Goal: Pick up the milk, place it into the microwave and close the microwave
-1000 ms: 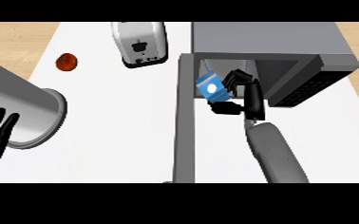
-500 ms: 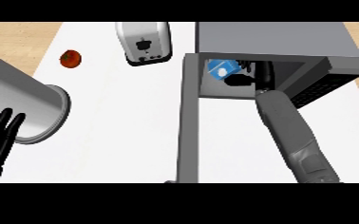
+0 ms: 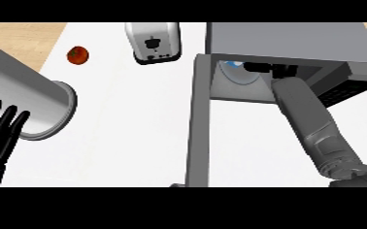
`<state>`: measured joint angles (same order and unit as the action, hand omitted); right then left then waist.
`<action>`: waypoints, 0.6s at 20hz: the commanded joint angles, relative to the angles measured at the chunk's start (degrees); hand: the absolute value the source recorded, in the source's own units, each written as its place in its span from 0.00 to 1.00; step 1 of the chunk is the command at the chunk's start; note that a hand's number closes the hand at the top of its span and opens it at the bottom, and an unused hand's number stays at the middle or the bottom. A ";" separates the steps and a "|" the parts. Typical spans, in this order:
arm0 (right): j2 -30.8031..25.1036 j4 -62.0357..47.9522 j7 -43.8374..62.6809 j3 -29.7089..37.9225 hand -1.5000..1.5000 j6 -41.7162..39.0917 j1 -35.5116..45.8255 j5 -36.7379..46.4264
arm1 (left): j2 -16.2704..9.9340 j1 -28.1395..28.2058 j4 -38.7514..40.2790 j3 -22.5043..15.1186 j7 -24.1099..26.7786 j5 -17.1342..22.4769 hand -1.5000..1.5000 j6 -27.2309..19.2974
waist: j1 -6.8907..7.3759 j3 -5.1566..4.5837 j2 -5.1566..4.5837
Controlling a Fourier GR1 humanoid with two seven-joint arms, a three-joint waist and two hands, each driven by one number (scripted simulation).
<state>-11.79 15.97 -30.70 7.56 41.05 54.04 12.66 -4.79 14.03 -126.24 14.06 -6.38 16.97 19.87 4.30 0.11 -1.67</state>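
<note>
Your right hand (image 3: 269, 69) is reached into the open microwave (image 3: 287, 39), with the grey forearm (image 3: 308, 121) running up from the lower right edge of the head view to the cavity mouth. Only dark fingers show under the microwave's top edge, just right of the milk (image 3: 237, 70), and you cannot tell from this view whether they are curled round the carton or apart from it. The milk sits inside the cavity at its left side, near the hinge; only a pale blue-and-white patch of it is visible, so its posture cannot be read. The microwave door (image 3: 202, 121) stands open, seen edge-on as a long grey bar running from the cavity's left corner down toward the lower edge of the view.

Your left hand (image 3: 10, 131) rests at the left edge, fingers straight and pointing up, holding nothing (a large grey cylinder stands on the counter just beside it). On the white counter (image 3: 122, 126), a toaster (image 3: 153, 42) stands left of the microwave, and a tomato (image 3: 78, 55) lies further left, well apart from both hands.
</note>
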 commanded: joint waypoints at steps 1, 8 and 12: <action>-0.59 -6.34 0.88 -2.58 0.00 2.27 3.06 4.15 | -0.28 0.19 1.23 -0.27 0.92 -1.58 0.00 0.86 | 0.78 -0.01 -0.27; -0.44 -10.53 2.59 -4.47 0.00 -4.19 7.09 6.31 | 0.37 -2.17 1.98 -1.89 1.11 -4.36 0.00 -0.16 | 0.83 0.07 -0.65; 1.13 -10.81 4.14 -3.56 0.00 -3.76 9.30 5.69 | 0.91 0.18 2.28 -2.20 4.10 -4.94 0.00 1.70 | 1.74 0.01 -0.55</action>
<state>-10.88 6.10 -27.97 3.78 38.18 60.99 18.29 -4.58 12.77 -124.49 12.79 -4.78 13.04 20.15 5.18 0.14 -2.11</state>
